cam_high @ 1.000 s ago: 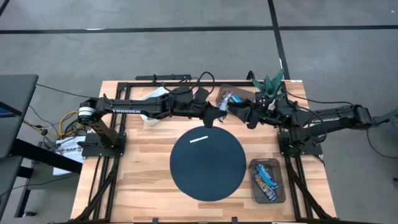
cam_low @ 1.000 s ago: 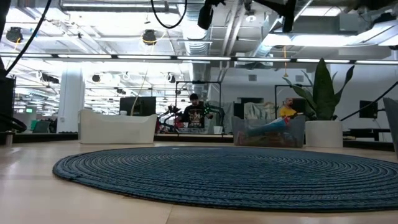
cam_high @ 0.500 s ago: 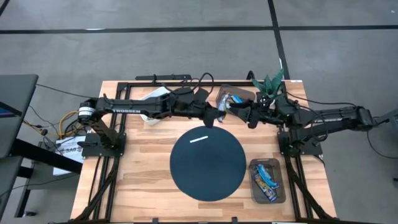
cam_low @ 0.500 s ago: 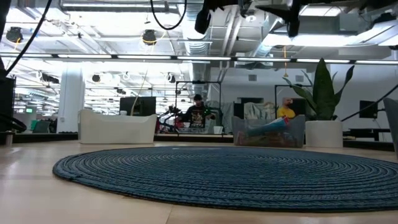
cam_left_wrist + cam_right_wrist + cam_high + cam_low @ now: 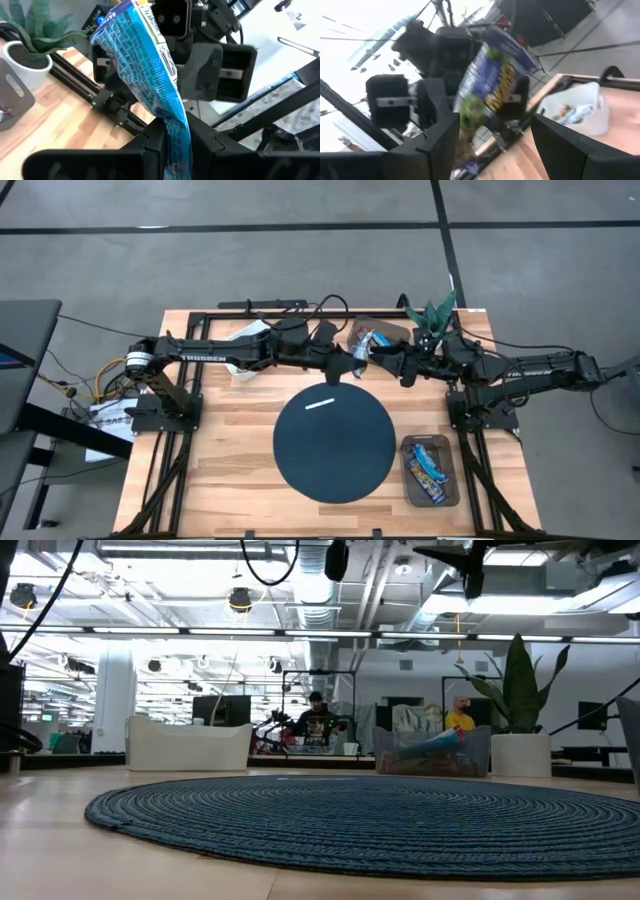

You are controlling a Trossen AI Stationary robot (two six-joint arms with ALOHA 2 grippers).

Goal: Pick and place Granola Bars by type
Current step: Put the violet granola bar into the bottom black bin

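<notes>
Above the table's far part, at twelve o'clock from the round dark-blue woven mat [image 5: 333, 444]: left gripper [image 5: 358, 366] clamped on a bright blue foil-wrapped granola bar [image 5: 145, 70], long axis upright, right gripper [image 5: 382, 360] facing it, fingers apart around it. Contact between bar and right fingers hard to make out.

Wooden worktop [image 5: 220, 470], plank-surfaced, framed by black rails. Round dark blue woven mat [image 5: 334, 443], centre of worktop; thin white strip [image 5: 320, 403] lying on its far part. Potted plant [image 5: 435, 315], green spiky leaves, at the far right corner. White bin [image 5: 190, 745], far left side. Grey concrete floor [image 5: 250, 265] around the worktop. Person [image 5: 317, 720], seated in the room beyond.
</notes>
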